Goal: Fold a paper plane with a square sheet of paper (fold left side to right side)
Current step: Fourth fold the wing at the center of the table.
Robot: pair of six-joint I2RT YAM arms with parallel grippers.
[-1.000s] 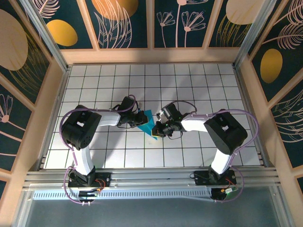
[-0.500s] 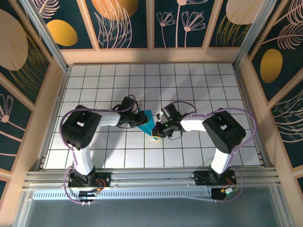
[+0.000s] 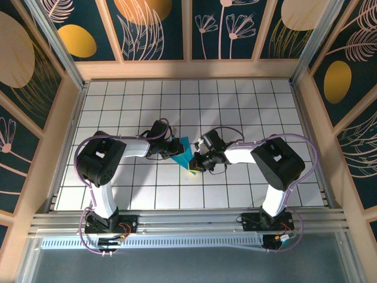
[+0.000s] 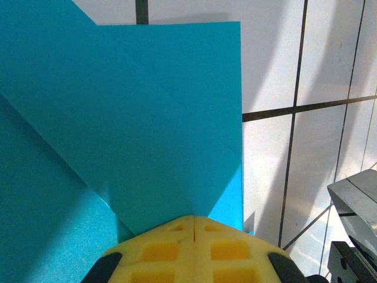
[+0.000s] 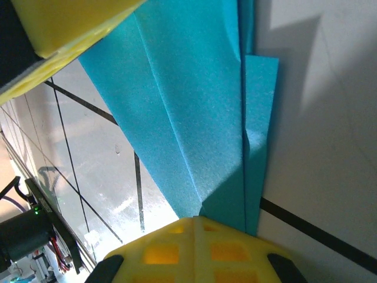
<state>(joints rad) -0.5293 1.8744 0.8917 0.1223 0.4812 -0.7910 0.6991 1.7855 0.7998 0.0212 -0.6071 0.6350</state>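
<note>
The thin, bright cyan-blue sheet of paper (image 3: 187, 154), folded into overlapping layers, is laid flat on the white grid-tiled table (image 3: 247, 106) near its middle. It is flanked by the left gripper (image 3: 177, 148) and the right gripper (image 3: 198, 164), both closed tight with their tips set at the paper's edges.

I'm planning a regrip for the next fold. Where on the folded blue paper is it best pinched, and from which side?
Probably the layered long edge of the square sheet of paper: its folded flaps stack there beside bare tile, so jaws could slide in low from that open side and pinch across all layers. Elsewhere it seems flat on the table, offering no lip.
</note>
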